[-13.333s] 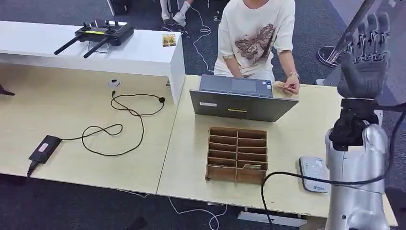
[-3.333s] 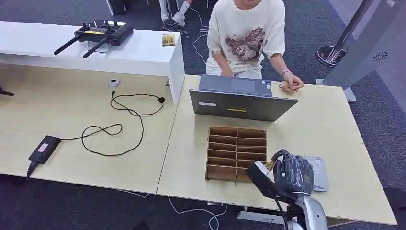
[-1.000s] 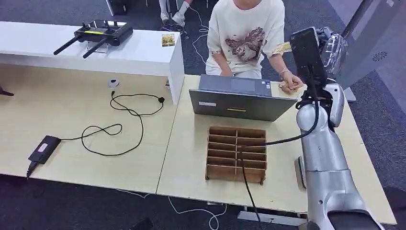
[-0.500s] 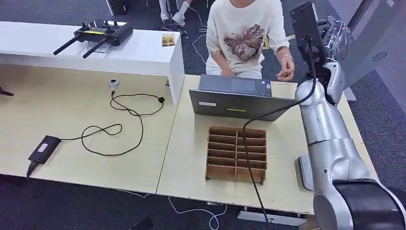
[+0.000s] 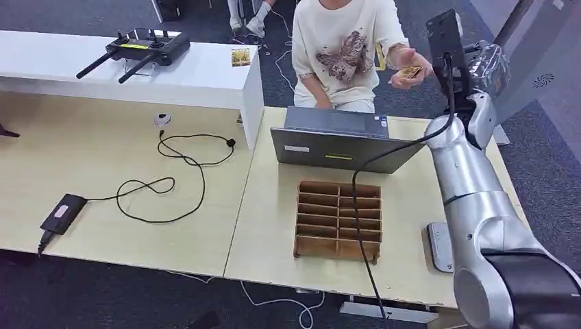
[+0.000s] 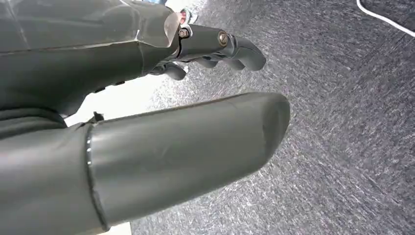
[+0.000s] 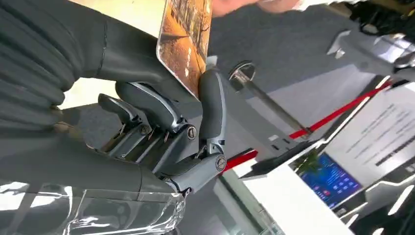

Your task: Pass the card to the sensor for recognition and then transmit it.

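Observation:
My right hand (image 5: 485, 65) is raised high over the table's far right corner. In the right wrist view it (image 7: 161, 127) pinches an orange picture card (image 7: 188, 44) between thumb and a finger. A person's hand (image 5: 405, 63) has come up to meet it, and their fingers (image 7: 244, 6) are at the card's far end. From the head view the card (image 5: 410, 70) shows small and yellow in that person's hand. The grey card sensor (image 5: 437, 245) lies flat near the table's front right, half hidden by my arm. My left hand (image 6: 161, 107) hangs over dark carpet, holding nothing.
A wooden slotted tray (image 5: 338, 221) sits mid-table with a grey laptop (image 5: 342, 140) behind it. The person in a pale shirt (image 5: 339, 51) sits beyond the laptop. A white counter (image 5: 130, 68) with a controller and loose cables (image 5: 164, 181) lie to the left.
My right arm came up from the sensor and carried the card up and outward. The person's hand left the table and rose to the card.

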`<action>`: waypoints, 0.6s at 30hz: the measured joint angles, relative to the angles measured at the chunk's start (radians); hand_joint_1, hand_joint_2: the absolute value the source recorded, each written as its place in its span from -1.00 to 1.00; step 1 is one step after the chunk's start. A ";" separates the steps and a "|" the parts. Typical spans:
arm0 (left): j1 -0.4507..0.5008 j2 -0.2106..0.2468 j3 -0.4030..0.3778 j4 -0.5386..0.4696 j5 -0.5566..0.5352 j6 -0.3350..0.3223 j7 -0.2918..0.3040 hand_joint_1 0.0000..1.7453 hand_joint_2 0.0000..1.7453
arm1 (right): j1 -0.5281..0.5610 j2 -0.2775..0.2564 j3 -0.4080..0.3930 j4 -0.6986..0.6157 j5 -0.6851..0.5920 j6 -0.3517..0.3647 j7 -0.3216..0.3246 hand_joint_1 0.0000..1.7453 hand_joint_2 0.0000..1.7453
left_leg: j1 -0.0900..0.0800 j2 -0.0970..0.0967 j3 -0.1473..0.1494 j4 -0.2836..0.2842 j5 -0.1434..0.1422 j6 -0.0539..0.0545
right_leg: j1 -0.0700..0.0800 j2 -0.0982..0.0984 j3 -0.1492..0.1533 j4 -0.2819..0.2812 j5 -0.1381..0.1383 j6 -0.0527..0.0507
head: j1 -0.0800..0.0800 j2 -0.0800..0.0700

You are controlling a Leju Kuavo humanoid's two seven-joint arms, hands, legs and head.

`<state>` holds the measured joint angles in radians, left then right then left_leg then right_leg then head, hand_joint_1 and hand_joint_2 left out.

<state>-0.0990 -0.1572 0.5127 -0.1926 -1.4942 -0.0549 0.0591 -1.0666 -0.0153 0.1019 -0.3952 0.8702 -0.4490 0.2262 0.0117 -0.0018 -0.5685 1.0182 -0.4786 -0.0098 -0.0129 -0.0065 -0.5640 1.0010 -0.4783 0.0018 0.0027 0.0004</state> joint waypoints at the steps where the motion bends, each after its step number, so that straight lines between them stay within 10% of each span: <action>1: 0.000 -0.001 0.000 0.000 0.000 0.001 0.000 -1.00 -1.00 | 0.000 -0.005 0.000 0.005 0.005 -0.004 0.004 1.00 1.00 | 0.000 0.000 0.000 0.000 0.000 0.000 | 0.000 0.000 0.000 0.000 0.000 0.000 | 0.000 0.000; 16: -0.001 -0.001 -0.018 0.000 -0.006 0.003 -0.003 -1.00 -1.00 | 0.001 -0.035 -0.003 0.047 0.047 -0.033 0.014 1.00 1.00 | 0.000 0.000 0.000 0.000 0.000 0.000 | 0.000 0.000 0.000 0.000 0.000 0.000 | 0.000 0.000; 17: -0.001 -0.002 -0.018 0.000 -0.006 0.003 -0.003 -1.00 -1.00 | 0.001 -0.036 -0.003 0.047 0.048 -0.033 0.014 0.80 1.00 | 0.000 0.000 0.000 0.000 0.000 0.000 | 0.000 0.000 0.000 0.000 0.000 0.000 | 0.000 0.000; 18: -0.001 -0.002 -0.018 0.000 -0.006 0.003 -0.003 -1.00 -1.00 | 0.001 -0.036 -0.003 0.048 0.048 -0.033 0.014 -0.70 1.00 | 0.000 0.000 0.000 0.000 0.000 0.000 | 0.000 0.000 0.000 0.000 0.000 0.000 | 0.000 0.000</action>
<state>-0.1005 -0.1587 0.4952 -0.1923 -1.5003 -0.0523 0.0557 -1.0657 -0.0511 0.0988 -0.3471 0.9178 -0.4818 0.2407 0.0118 -0.0014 -0.5685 1.0183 -0.4786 -0.0098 -0.0128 -0.0061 -0.5643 1.0011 -0.4783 0.0018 0.0027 0.0004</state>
